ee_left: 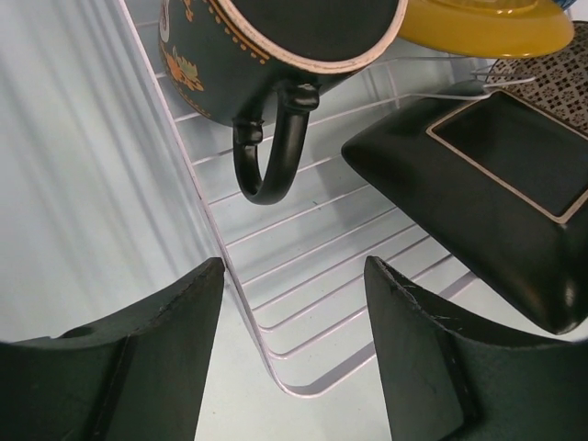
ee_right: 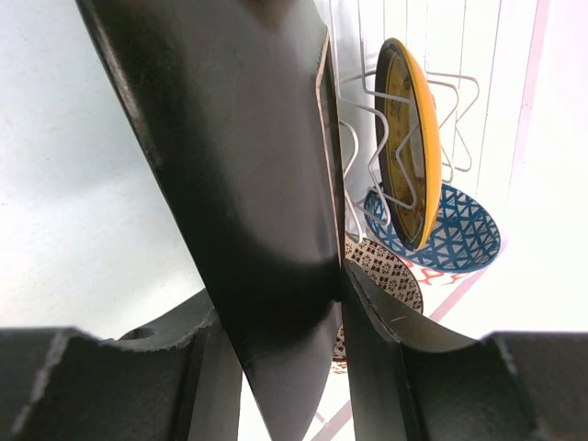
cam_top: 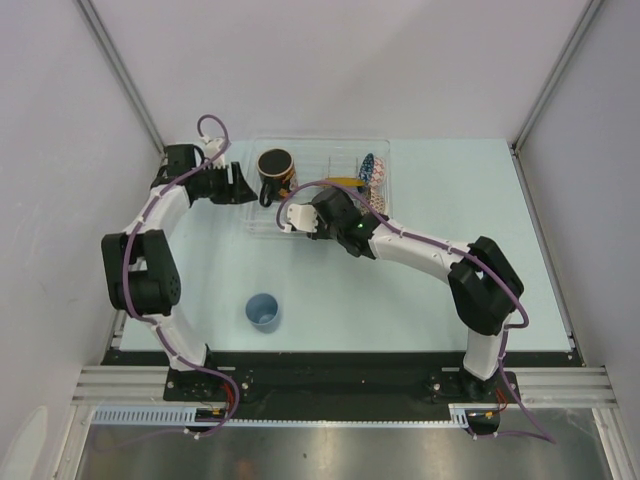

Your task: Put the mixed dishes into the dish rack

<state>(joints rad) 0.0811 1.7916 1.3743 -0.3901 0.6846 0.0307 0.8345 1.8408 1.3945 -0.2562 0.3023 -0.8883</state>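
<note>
Surface: a pale blue table (cam_top: pixel 420 290) between white walls, with the dish rack (cam_top: pixel 300 143) at its far middle.
Right gripper (ee_right: pixel 280 322): clamped on the black square plate (ee_right: pixel 230 138), which it carries on edge over the rack.
Left gripper (ee_left: pixel 294 271): fingers spread and holding nothing. It hovers at the rack's left edge, facing the dark mug (ee_left: pixel 276 55).
Already in the rack: the mug stands upright at the left. The yellow round plate (ee_right: pixel 409 138) stands upright in the wire dividers, with the blue patterned bowl (ee_right: pixel 459 239) and beige patterned bowl (ee_right: pixel 386 276) beyond it.
Outside the rack: the small light-blue cup (cam_top: pixel 263 311) stands on the table, well apart from the rack and on the left arm's side.
Key relation: your held plate is nearly parallel to the yellow plate and just beside it, on the front side. The left wrist view shows it tilted over the ribs.
Contact: you cannot tell whether its lower edge touches the rack floor.
Next move, as a judgement: bring the plate upright, lower it into the gap beside the yellow plate, then release. The left arm is nearer the cup.
</note>
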